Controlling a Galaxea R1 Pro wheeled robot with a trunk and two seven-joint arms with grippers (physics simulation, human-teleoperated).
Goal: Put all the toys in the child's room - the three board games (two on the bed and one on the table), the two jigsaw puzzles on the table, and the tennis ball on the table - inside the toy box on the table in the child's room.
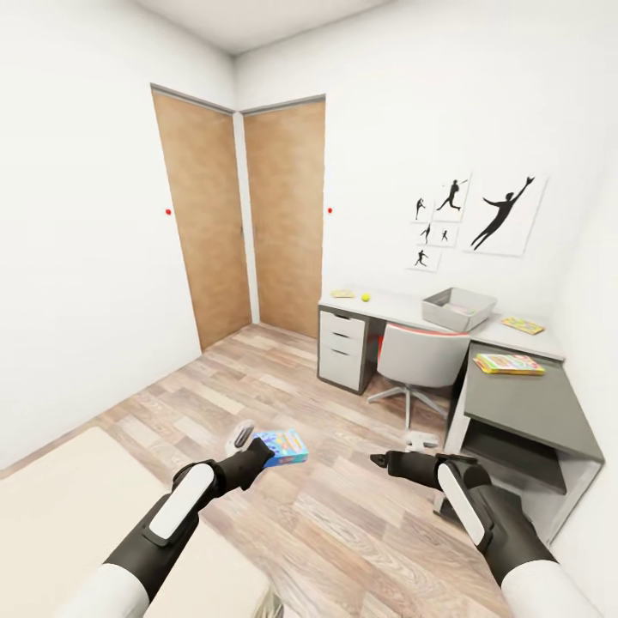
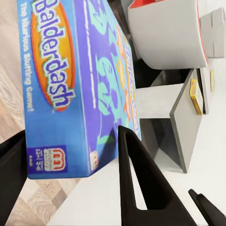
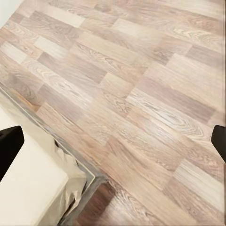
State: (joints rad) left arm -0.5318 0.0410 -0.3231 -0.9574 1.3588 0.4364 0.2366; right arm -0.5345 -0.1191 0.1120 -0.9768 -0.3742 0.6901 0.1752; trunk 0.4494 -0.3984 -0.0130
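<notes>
Balderdash, flat blue printed cardboard game box, sits clamped in left gripper over wood-plank floor w/ grey toy tray well away on desk; right gripper open, empty; edge-only hold may slip en route.

Desk at far right, against the far wall. On it: toy box mid-desk, tennis ball to its left, jigsaw puzzles at either end of the white desktop, a board game on the nearer right wing. Chair in front of the desk. Two doors far left. Bed near left. Left gripper holds a board game above the floor, right of the bed.
</notes>
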